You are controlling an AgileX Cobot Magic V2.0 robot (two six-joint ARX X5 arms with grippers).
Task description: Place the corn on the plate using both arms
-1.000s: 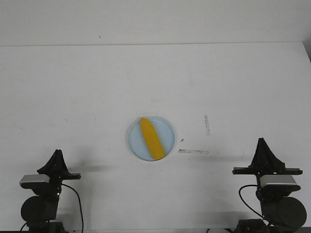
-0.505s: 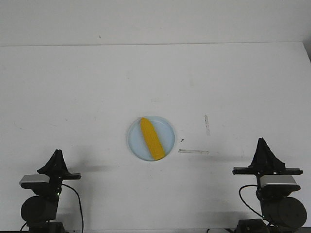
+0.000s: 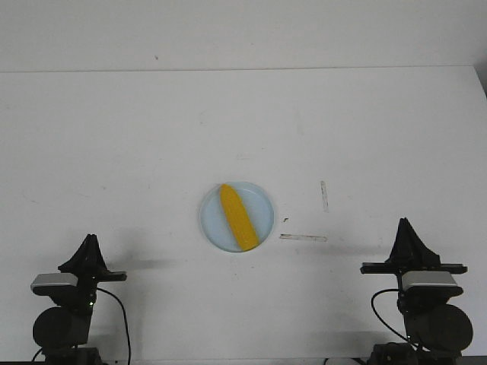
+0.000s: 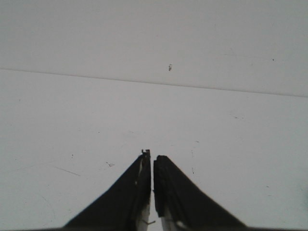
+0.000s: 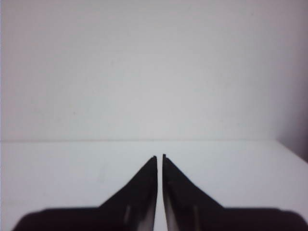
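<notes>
A smooth yellow-orange toy corn cob (image 3: 237, 217) lies diagonally on a pale blue plate (image 3: 262, 201) mid-table (image 3: 137, 144), while the left claw (image 3: 90, 240) and right claw (image 3: 404, 224) rest closed, empty, well apart.

Both end effectors (image 3: 90, 240) (image 3: 404, 224) closed, empty, pointing forward.

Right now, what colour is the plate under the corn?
Pale light blue; the plate holding the yellow-orange corn shows best in the front view.
</notes>
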